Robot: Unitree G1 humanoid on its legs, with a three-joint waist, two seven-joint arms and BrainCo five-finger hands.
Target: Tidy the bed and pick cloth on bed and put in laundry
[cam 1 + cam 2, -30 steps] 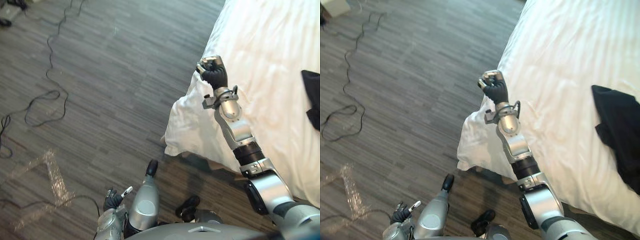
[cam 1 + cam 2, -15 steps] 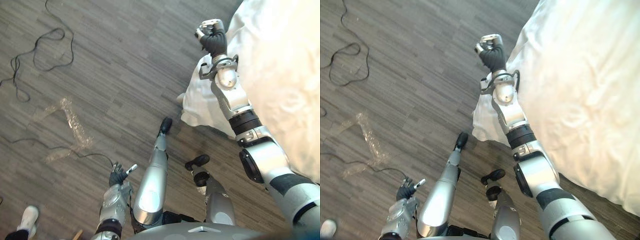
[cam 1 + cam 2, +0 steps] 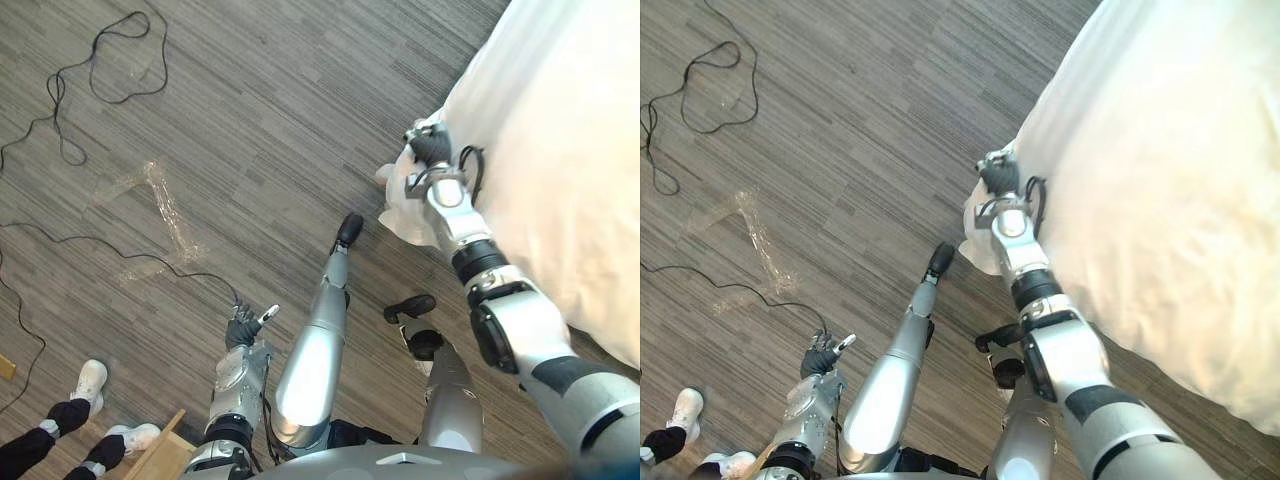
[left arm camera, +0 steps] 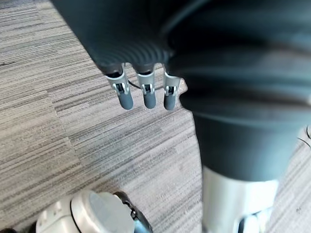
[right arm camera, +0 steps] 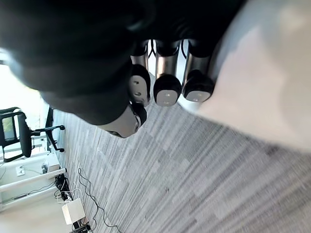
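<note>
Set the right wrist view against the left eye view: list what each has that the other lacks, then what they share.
Right wrist view's own: a black office chair and a white box far across the room. Left eye view's own: a person's white shoes, clear plastic wrap, and the left hand hanging low. Shared: the right hand curled on the white bed sheet at its corner, over the grey plank floor.

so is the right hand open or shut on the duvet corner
Shut on it: the right hand has its fingers curled, with the white duvet corner bunched at the fist.
</note>
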